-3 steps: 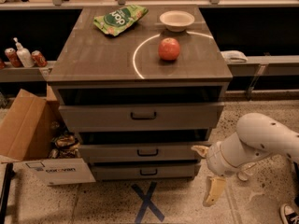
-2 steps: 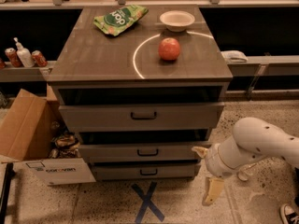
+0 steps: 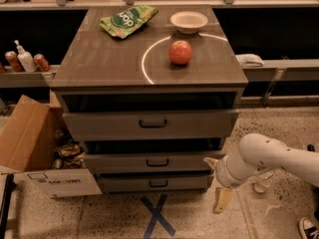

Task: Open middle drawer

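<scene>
Jaws spread wide, nothing between them. Gripper [image 3: 215,184] sits low at the right, in front of the cabinet's [image 3: 99,63] right near corner, on a white arm [image 3: 271,158] coming in from the right. One tan finger [image 3: 210,161] points left and overlaps the right end of the middle drawer [image 3: 119,162]; can't tell if it touches. The other finger points down at the floor. Gripper is well right of the drawer's dark handle [image 3: 157,162]. Middle drawer sits between top drawer [image 3: 109,125] and bottom drawer [image 3: 124,183], with a dark gap above it; how far out it is, can't tell. On the cabinet top: apple [image 3: 180,52], bowl [image 3: 189,21] far right, green bag [image 3: 128,20] far left. Cardboard box [image 3: 30,143] at left, blue tape X [image 3: 157,216] on the floor in front.
</scene>
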Available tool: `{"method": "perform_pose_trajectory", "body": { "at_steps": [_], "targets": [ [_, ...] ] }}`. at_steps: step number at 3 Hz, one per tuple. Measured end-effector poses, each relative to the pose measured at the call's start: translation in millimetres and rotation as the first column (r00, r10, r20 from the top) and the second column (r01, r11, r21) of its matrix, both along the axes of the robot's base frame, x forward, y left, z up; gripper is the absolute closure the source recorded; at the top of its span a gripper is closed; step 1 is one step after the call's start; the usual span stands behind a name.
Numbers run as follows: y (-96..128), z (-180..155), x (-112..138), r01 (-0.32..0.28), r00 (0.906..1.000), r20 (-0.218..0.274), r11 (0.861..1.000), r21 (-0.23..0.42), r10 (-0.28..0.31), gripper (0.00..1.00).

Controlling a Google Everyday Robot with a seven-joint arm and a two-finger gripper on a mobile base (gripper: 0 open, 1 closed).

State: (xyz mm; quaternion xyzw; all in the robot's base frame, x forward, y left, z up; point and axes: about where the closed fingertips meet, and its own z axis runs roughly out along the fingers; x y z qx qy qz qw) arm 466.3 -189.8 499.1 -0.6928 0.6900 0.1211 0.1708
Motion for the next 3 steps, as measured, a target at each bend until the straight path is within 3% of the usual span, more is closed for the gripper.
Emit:
{"method": "perform_pose_trajectory", "body": {
  "at_steps": [1,3],
  "targets": [
    [-1,-27,26,-0.008,0.9994,0.032,1.0,-0.011,0.009,0.0],
    [10,-39,71,-0.036,0.9919,0.121,0.999,-0.017,0.038,0.0]
  ]
}}
